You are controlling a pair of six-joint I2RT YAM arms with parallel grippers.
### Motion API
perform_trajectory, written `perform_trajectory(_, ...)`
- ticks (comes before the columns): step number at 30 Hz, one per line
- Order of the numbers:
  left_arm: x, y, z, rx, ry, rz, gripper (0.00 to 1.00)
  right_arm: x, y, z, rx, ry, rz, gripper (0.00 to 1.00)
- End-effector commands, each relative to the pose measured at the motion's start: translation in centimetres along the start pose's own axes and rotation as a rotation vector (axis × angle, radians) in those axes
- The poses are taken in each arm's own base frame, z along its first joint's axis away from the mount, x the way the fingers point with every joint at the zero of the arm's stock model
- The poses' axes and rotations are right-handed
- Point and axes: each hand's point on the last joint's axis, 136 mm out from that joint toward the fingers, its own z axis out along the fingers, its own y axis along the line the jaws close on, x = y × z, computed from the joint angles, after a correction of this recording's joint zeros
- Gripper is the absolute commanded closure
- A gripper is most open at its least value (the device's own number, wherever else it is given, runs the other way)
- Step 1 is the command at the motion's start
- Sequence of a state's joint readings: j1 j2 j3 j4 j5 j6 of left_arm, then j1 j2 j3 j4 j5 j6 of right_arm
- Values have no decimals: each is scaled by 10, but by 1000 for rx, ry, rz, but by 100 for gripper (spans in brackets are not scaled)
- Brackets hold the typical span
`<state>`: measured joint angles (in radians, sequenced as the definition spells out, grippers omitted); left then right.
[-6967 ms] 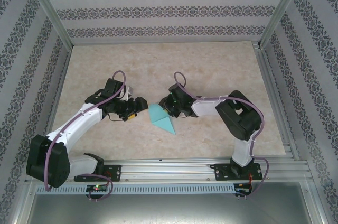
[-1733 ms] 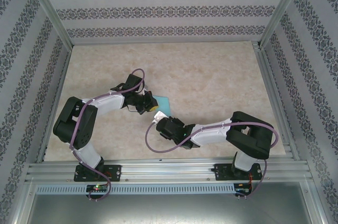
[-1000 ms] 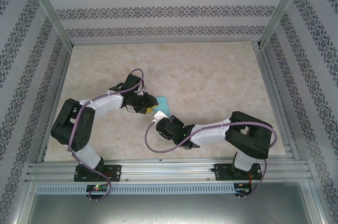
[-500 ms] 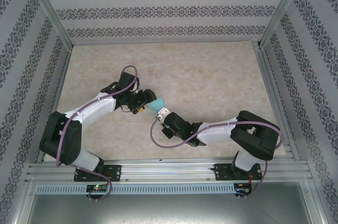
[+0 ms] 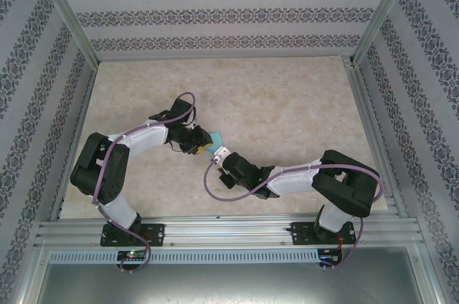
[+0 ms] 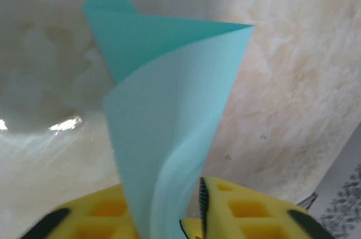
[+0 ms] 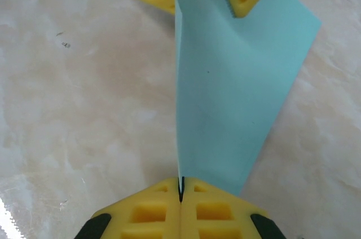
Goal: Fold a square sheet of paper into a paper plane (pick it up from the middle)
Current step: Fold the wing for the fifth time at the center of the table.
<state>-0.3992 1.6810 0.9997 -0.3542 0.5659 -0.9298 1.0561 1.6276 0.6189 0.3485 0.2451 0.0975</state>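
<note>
Left wrist: hand (image 6: 192, 219) back around paper (image 6: 169, 109)

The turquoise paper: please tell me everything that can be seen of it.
The turquoise paper is thin and plain, folded into layers with a sharp crease and pointed corners; one flap curves loosely. It is held up over the marbled table. The right hand is shut on one end. The left hand has a finger on each side of the other end; whether it pinches cannot be told.
</note>
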Motion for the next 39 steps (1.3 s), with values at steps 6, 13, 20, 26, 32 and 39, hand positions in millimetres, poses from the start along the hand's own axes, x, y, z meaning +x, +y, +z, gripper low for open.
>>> perform_trajectory(6, -3, -4, 2, -11, 29, 6, 98, 13, -5, -2, 22, 41, -14, 92)
perform_trajectory(13, -2, -4, 1, -17, 34, 6, 99, 13, -7, -1, 35, 43, 1, 90)
perform_trajectory(20, 0, -4, 3, -11, 46, 3, 100, 12, -8, 0, 47, 46, 5, 87)
perform_trajectory(26, 0, -5, 4, -6, 50, 3, 100, 13, -11, 2, 64, 50, 6, 87)
perform_trajectory(32, 1, -5, 4, -5, 56, 4, 100, 13, -10, 4, 65, 54, 10, 95)
perform_trajectory(39, -1, -4, -7, -31, 12, 17, 85, 11, -7, 3, 34, 43, 53, 100)
